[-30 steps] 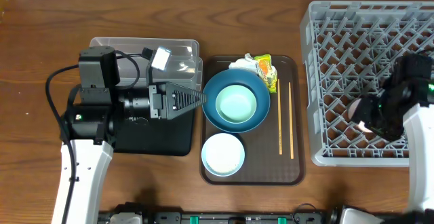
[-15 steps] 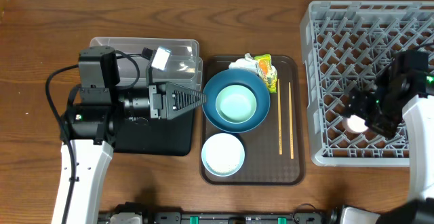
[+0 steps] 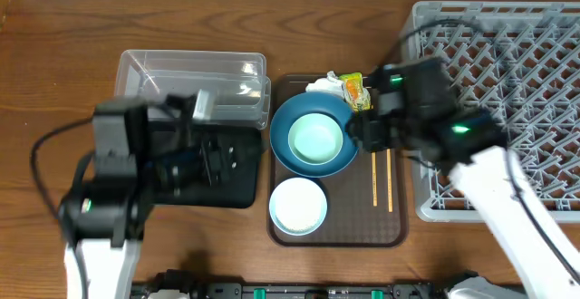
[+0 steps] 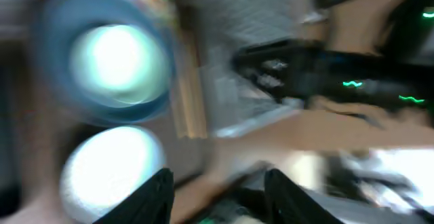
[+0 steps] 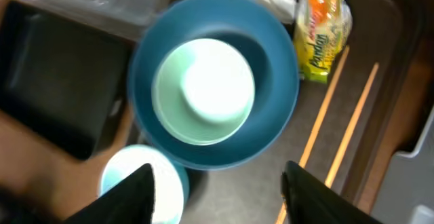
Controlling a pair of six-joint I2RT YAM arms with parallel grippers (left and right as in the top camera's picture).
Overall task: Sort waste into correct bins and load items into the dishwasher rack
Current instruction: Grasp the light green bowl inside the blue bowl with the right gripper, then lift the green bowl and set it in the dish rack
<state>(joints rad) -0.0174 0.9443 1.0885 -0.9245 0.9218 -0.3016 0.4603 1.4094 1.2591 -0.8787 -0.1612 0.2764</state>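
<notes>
At the 9 o'clock side of the table, my left pincer [image 4: 218, 180] hangs over the black tray [image 3: 243, 188], which sits just beside the clear tub [image 3: 195, 80], at the tub's 6 o'clock. The overhead view smears that arm. My left wrist camera, blurred as well, shows the two fingers [image 4: 159, 197] parted a fair way with nothing between them.

At 3 o'clock from the black tray lies the brown serving tray [image 3: 340, 231]. On it the dark-blue bowl [image 3: 279, 143] sits toward 12 o'clock, with the mint-green bowl [image 3: 315, 139] nested upright inside it. The white bowl [image 3: 298, 206] stands just beside the blue one, at its 6 o'clock. At the tray's 12 o'clock edge the crumpled tissue [image 3: 319, 86] lies against the snack wrapper [image 3: 353, 91], the wrapper on the 3 o'clock side. The two chopsticks [image 3: 391, 190] lie side by side along the tray's 3 o'clock edge, running from 12 to 6.

My right pincer [image 5: 218, 173] hangs over the brown tray, near the blue bowl's 3 o'clock rim in the overhead view. Its fingers stand well apart and grip nothing. Between them my right wrist camera sees the blue bowl's lower rim and a slice of the white bowl.

At the far 3 o'clock end stands the grey dishwasher rack [image 3: 507, 27], just beside the brown tray, with my right arm crossing its near-left corner.
</notes>
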